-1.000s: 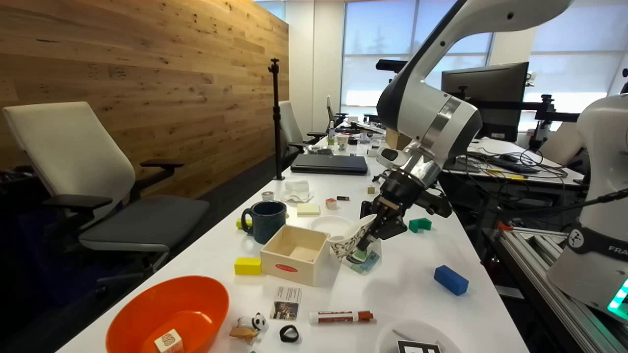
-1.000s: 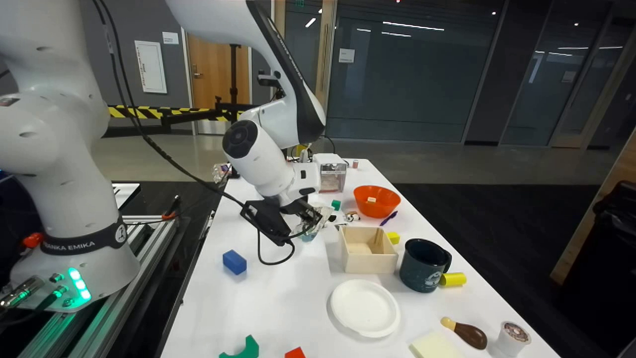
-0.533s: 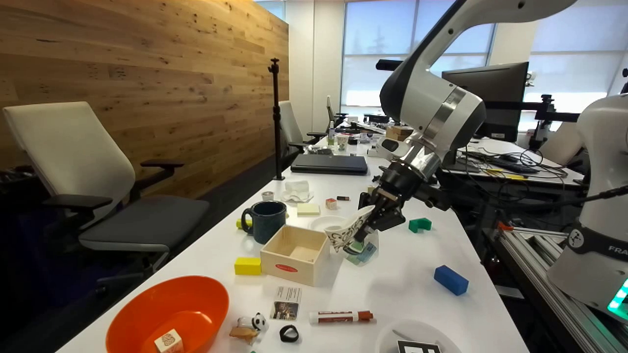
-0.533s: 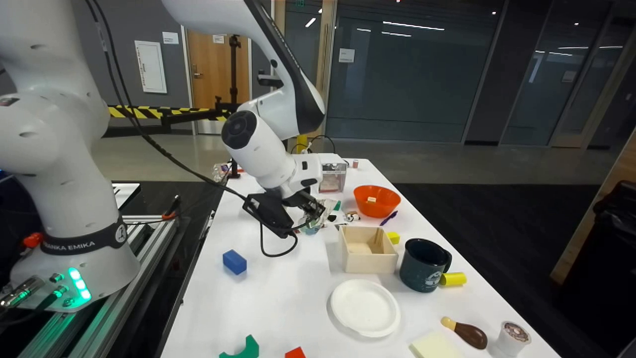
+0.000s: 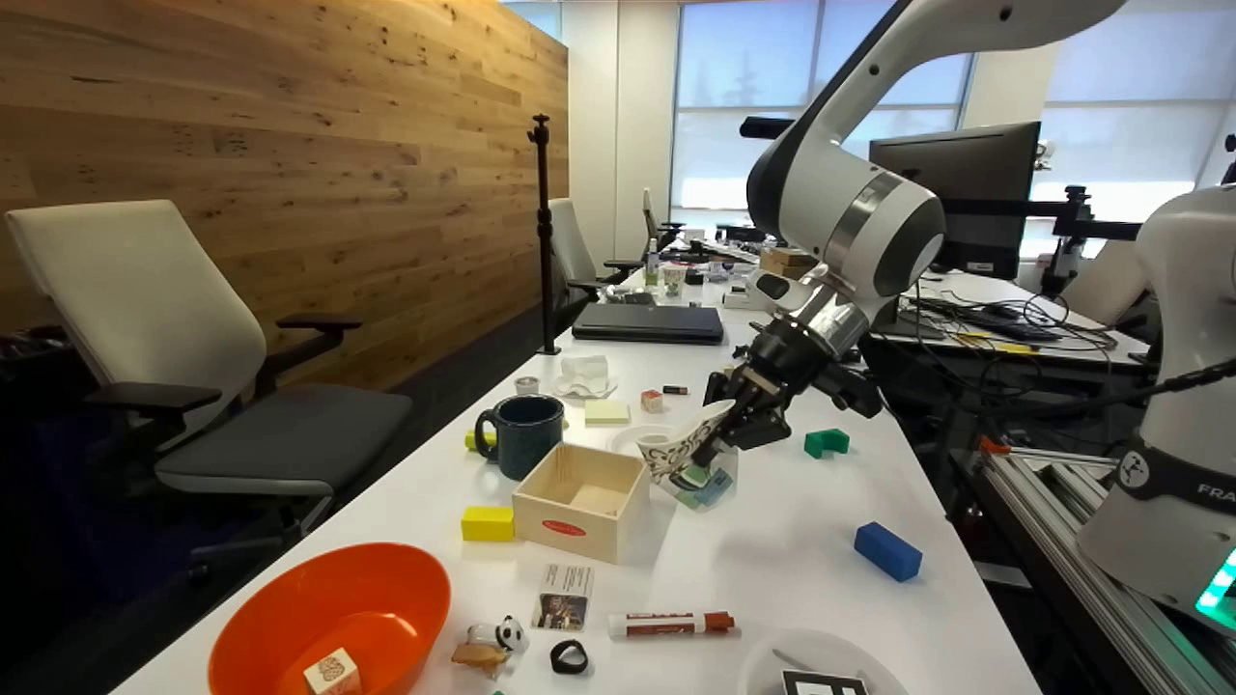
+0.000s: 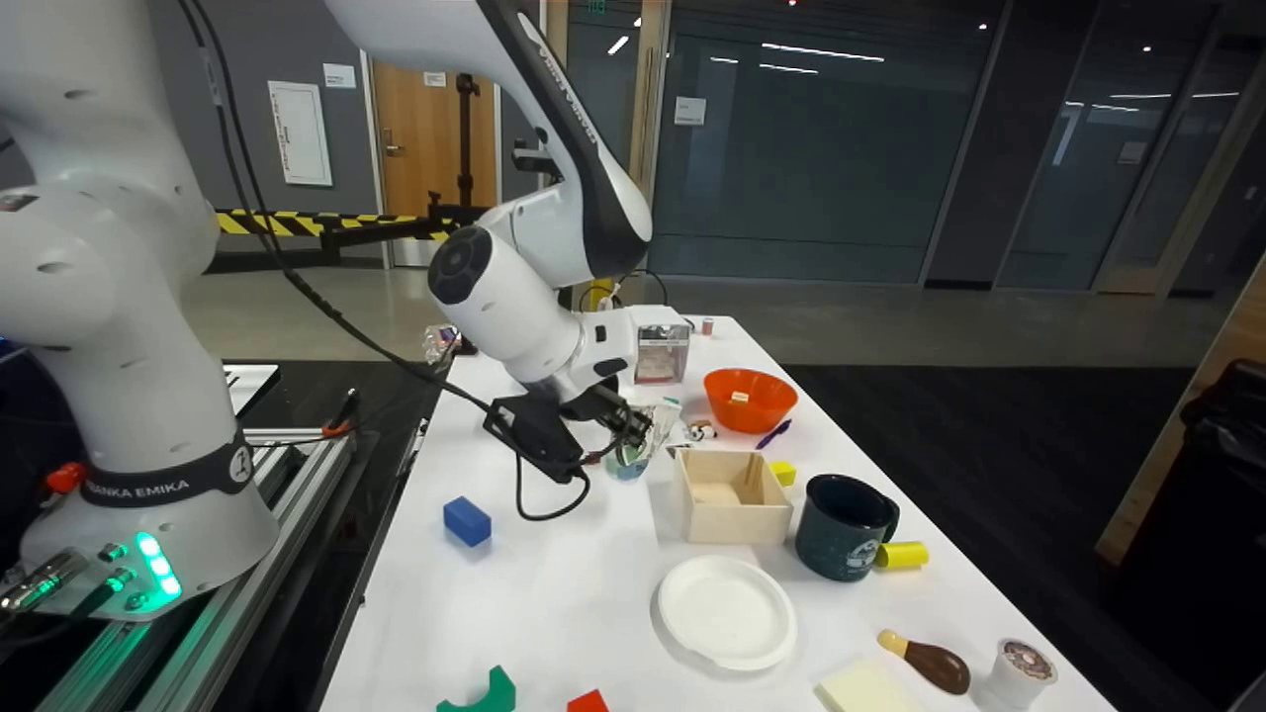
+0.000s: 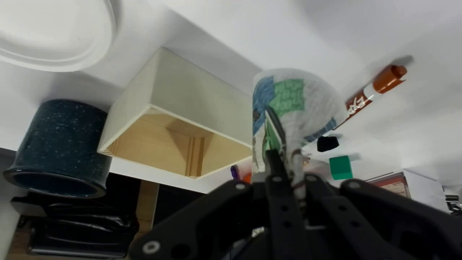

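While gripper (image 5: 713, 449) pinches one cup (image 5: 674, 450) (seemingly paper), one box (image 5: 591, 537) near.

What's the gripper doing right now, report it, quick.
Gripper: closed, holding the cup.

- The white arm (image 6: 554, 237) stands on its base (image 6: 213, 534), where I see green lights (image 6: 158, 566) shining.
- Its forearm (image 5: 859, 106) slopes downward; the upper end is cut off in both exterior views.
- The wrist (image 5: 821, 323) is bent and stays out at a distance from the base.
- The tool (image 5: 713, 446) is tilted, pointing obliquely downward.
- In the wrist view, its two fingers (image 7: 281, 202) lie close together, pressed firmly closed.
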You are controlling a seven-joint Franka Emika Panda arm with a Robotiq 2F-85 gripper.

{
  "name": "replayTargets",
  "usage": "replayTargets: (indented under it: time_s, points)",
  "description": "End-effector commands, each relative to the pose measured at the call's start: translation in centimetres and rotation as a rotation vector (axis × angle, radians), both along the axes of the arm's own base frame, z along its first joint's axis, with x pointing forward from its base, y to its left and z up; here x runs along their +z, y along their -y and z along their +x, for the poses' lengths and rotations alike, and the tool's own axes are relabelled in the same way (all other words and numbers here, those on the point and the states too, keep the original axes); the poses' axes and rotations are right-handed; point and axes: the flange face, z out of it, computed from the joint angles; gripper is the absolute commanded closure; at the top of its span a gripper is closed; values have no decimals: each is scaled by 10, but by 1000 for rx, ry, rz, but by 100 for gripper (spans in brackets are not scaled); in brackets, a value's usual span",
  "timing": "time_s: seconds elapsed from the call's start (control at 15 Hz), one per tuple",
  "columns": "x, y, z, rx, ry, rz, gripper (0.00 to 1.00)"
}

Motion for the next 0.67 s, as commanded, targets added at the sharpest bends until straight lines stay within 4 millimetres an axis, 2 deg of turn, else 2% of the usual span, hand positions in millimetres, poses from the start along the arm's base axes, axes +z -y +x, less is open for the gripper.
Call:
replayTargets:
  time_s: [0.0, 0.07, 0.13, 0.6]
  points:
    - [-12, 6, 5, -26, 29, -21, 99]
    - [-16, 6, 4, -31, 22, -23, 80]
    - [-21, 7, 4, -31, 19, -26, 70]
    - [-33, 8, 8, -44, 21, -33, 22]
